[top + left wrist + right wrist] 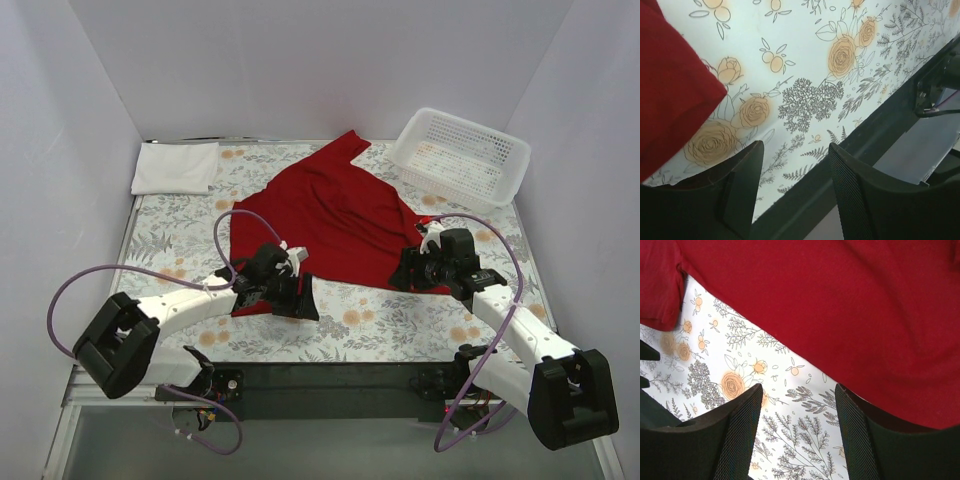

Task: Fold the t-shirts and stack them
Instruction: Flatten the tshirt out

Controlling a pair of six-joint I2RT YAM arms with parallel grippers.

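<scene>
The left end effector [795,167] has its fingers apart with nothing between them, flowered tabletop [385,318] and the dark table edge showing in the gap; in its wrist view the near corner of the red t-shirt [330,215] sits at the left of the frame, just beside the left-hand finger [742,175] but not inside the opening. The right end effector [797,407] is likewise spread and empty, and the shirt's lower edge crosses the upper and right parts of its wrist view, running down to the right-hand finger; whether cloth and finger touch there cannot be told. In the overhead view the two end effectors flank the shirt's near edge, one at its lower left corner and one at its lower right. The shirt itself lies in the middle of the tabletop, rumpled and skewed, with one point reaching toward the top centre of the frame, and no fold has been made in it. A white t-shirt [177,167] rests as a flat folded rectangle in the upper left, and a white mesh basket [462,155] stands in the upper right. The step in hand looks like taking hold of the red shirt's near edge; the next move likely calls for each end effector to shift over its corner, drop, pinch the cloth, then pull it flat before folding
</scene>
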